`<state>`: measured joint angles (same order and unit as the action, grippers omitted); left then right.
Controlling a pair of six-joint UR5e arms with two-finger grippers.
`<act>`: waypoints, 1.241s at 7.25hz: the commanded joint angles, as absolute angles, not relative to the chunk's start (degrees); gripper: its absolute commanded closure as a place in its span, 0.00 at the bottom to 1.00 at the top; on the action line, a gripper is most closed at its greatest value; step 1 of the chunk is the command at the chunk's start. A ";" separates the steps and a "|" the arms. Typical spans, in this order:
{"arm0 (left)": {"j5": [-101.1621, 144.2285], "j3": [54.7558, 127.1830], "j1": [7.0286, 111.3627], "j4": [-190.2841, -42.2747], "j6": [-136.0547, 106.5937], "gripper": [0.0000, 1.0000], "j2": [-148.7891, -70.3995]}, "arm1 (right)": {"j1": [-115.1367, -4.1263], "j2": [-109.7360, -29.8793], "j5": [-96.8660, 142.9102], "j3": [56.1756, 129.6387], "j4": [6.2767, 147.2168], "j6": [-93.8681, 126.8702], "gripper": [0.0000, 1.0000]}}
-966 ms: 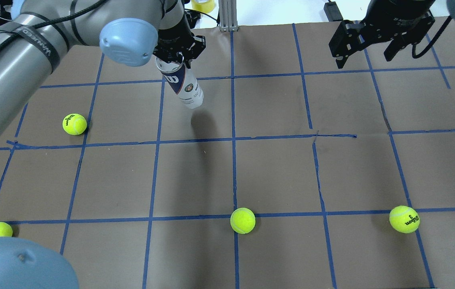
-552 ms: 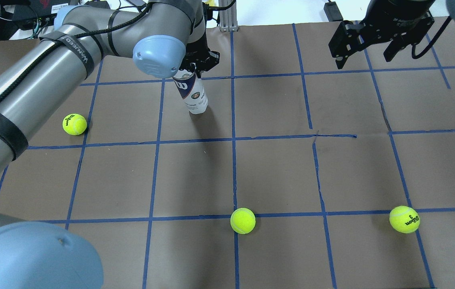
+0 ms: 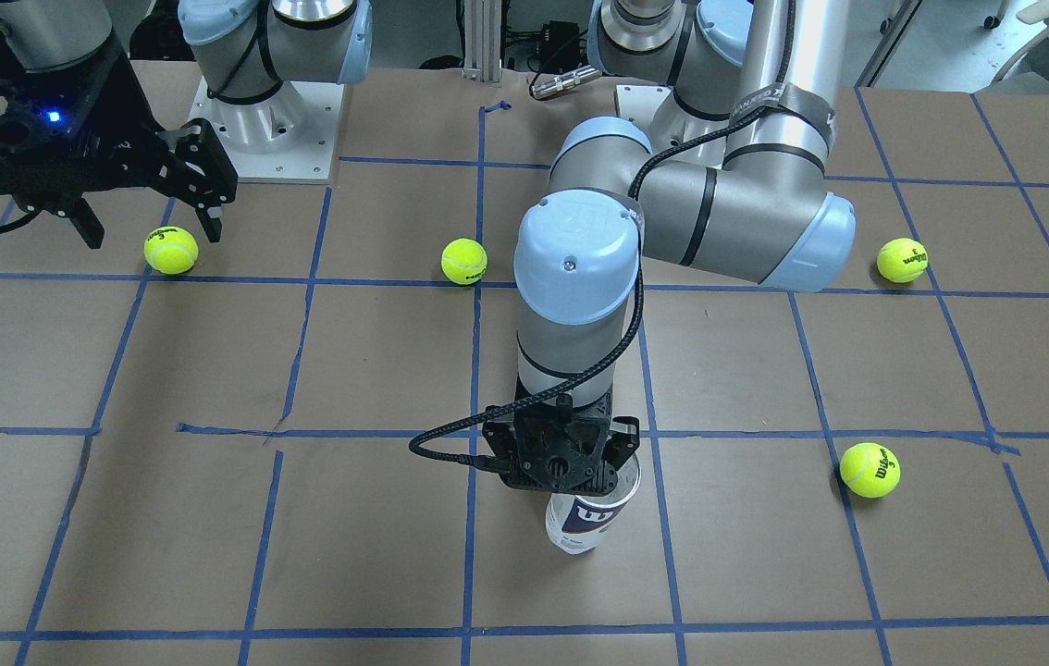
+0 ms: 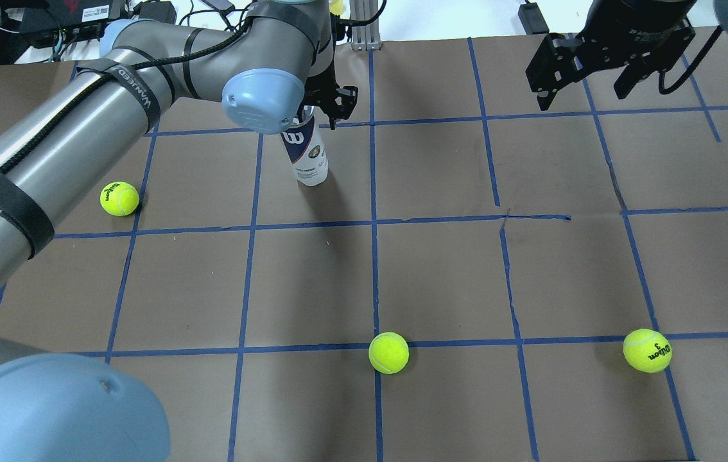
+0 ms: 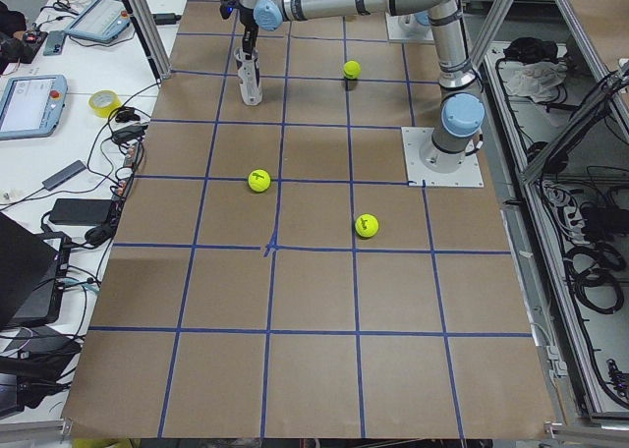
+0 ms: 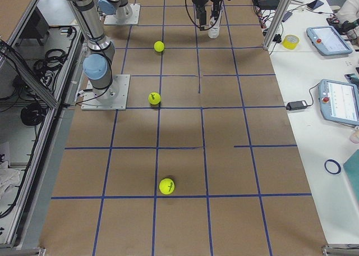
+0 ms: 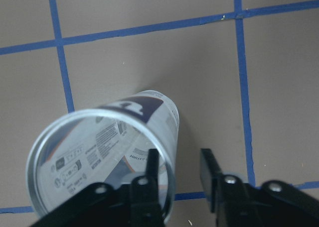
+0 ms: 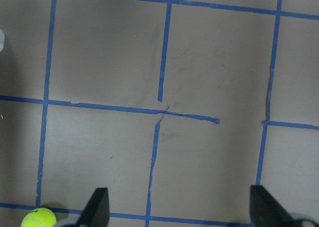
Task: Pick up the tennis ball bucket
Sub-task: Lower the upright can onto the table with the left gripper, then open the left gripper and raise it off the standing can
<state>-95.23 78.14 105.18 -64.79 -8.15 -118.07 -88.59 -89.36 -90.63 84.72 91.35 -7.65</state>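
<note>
The tennis ball bucket (image 4: 309, 157) is a clear can with a white and navy label. It stands upright on the brown paper at the far middle-left, and also shows in the front view (image 3: 580, 529). My left gripper (image 4: 325, 110) is straight above its open top. In the left wrist view the left gripper (image 7: 179, 160) straddles the can (image 7: 134, 132) rim, one finger inside and one outside, with a gap to the wall. It is open. My right gripper (image 4: 585, 96) hangs open and empty at the far right, well away from the can.
Yellow-green tennis balls lie on the paper: one left of the can (image 4: 119, 198), one near the middle front (image 4: 388, 352), one at the front right (image 4: 646, 350). A fourth ball (image 3: 902, 260) shows in the front view near the left arm's base. Blue tape lines grid the table.
The left arm has lowered the can from hanging tilted above the table to standing on it, a little to the right. The right arm has not moved.
</note>
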 commanded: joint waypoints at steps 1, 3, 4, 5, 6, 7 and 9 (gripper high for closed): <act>-94.22 77.87 105.73 -65.21 -8.17 0.00 -114.19 | -88.59 -89.38 -90.62 84.73 91.32 -7.65 0.00; -94.13 78.48 105.91 -68.27 -8.17 0.00 -108.31 | -88.59 -89.38 -90.70 84.73 91.32 -7.73 0.00; -92.83 78.49 105.73 -69.33 -8.26 0.00 -104.89 | -88.59 -89.47 -90.70 84.73 91.32 -7.73 0.00; -92.46 78.83 105.47 -76.57 -8.17 0.00 -101.29 | -88.59 -89.47 -90.70 84.73 91.32 -7.73 0.00; -92.37 80.93 104.95 -81.51 -8.09 0.00 -97.94 | -88.59 -89.47 -90.70 84.73 91.32 -7.73 0.00; -92.20 85.82 103.90 -81.30 -7.82 0.00 -94.87 | -88.59 -89.47 -90.70 84.73 91.23 -7.73 0.00; -93.08 92.26 100.05 -80.59 -6.86 0.00 -89.41 | -88.59 -89.65 -90.70 84.81 91.23 -7.82 0.00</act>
